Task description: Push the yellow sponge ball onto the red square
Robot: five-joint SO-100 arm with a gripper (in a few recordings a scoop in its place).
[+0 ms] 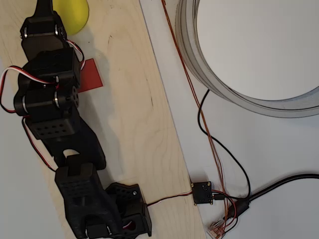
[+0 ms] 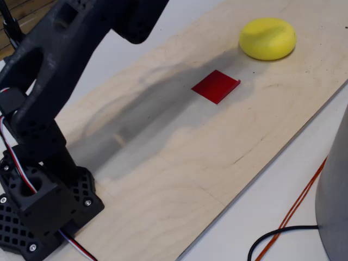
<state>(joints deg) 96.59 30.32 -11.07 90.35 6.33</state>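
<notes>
Gripper fingers run off the top edge of the overhead view beside the ball, so I cannot tell whether they are spread or closed. Nearest in the fixed view is the black arm (image 2: pixel 49 109), its base (image 2: pixel 41 209) sitting on the near-left end of the plywood board (image 2: pixel 179 163), with red, white and black servo wires looping at its side. In the overhead view the arm (image 1: pixel 50 84) stretches up the board and covers the left part of the red square.

Past the base lies bare pale wood with faint grain, crossed by the arm's soft shadow. Further along is the red square (image 2: pixel 216 86), a thin flat orange-red patch, plain, lying flat on the board; in the overhead view its uncovered part (image 1: pixel 93 74) shows just right of the arm.

Farthest is the yellow sponge ball (image 2: pixel 268 38), bright matte yellow foam, a rounded oblong with a shallow dent on top, resting on the board near the square but apart from it. From overhead the ball (image 1: pixel 75 15) sits at the top edge, partly behind the arm's end.

Off the board, on the white table (image 1: pixel 279 149), lie an orange wire (image 1: pixel 192 84), a black cable (image 1: pixel 279 185) and a large grey ring (image 1: pixel 234 92).
</notes>
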